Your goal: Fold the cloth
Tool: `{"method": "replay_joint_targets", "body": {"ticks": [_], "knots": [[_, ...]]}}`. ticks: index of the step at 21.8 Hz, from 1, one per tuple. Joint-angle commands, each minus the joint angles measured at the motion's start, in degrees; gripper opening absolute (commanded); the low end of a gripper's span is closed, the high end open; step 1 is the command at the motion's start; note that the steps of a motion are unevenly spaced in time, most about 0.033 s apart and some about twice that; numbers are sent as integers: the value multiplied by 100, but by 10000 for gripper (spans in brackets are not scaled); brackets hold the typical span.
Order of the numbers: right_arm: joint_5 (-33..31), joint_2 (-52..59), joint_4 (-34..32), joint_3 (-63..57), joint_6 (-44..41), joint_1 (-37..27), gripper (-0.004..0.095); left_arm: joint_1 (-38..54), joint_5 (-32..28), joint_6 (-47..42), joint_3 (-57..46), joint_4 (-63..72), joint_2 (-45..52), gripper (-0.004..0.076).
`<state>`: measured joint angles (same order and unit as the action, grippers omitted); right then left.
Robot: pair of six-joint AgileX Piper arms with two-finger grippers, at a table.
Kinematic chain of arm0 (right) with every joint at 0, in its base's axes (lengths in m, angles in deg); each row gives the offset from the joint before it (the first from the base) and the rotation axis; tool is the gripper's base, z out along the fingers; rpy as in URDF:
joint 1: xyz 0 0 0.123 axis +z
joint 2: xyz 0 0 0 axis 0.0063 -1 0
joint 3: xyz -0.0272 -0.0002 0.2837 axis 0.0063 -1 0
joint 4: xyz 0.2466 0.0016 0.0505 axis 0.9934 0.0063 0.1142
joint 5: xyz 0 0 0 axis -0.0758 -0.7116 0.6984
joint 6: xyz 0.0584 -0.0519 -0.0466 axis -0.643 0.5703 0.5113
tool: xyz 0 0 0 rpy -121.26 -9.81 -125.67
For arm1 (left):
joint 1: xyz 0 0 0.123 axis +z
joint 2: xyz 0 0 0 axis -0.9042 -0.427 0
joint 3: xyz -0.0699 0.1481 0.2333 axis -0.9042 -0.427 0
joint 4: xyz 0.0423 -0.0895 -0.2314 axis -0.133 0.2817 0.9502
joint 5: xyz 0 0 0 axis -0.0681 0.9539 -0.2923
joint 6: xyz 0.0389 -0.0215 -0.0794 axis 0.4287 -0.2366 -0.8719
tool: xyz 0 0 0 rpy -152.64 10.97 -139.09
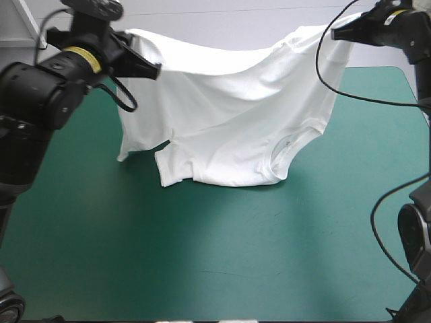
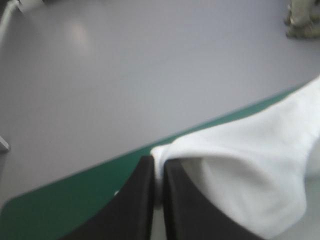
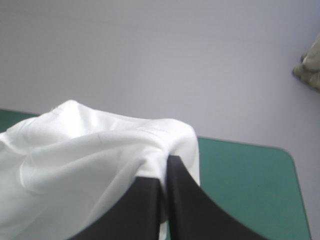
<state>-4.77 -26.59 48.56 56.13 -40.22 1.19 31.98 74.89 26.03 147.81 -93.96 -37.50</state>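
The white T-shirt [image 1: 229,108] hangs stretched between both raised arms over the far half of the teal-green table [image 1: 202,256]. Its lower part, with the collar and a sleeve, rests on the cover. My left gripper [image 1: 153,68] is shut on the shirt's upper left corner; in the left wrist view its fingers [image 2: 145,200] pinch a white fold of the T-shirt [image 2: 240,165]. My right gripper [image 1: 340,32] is shut on the upper right corner. In the right wrist view the T-shirt [image 3: 85,160] bunches over the black fingers [image 3: 150,205].
The near half of the table is bare teal-green cover. The far edge of the table [image 2: 100,170] runs just beyond the shirt, with grey floor behind it. The table's far right corner [image 3: 285,155] lies ahead of the right gripper.
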Motion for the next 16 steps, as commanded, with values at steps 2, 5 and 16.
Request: {"method": "replay_joint_targets", "body": {"ticks": [2,5,16], "knots": [[258,1012,9,713,-9,-38,-17,-21,18,242,1437,-718,257,19],[270,1488,9,903,1,-38,-17,-21,160,566,2134,-783,257,19],[309,3002,46,948,277,-38,-17,-21,1656,1105,3394,-816,325,19]]}}
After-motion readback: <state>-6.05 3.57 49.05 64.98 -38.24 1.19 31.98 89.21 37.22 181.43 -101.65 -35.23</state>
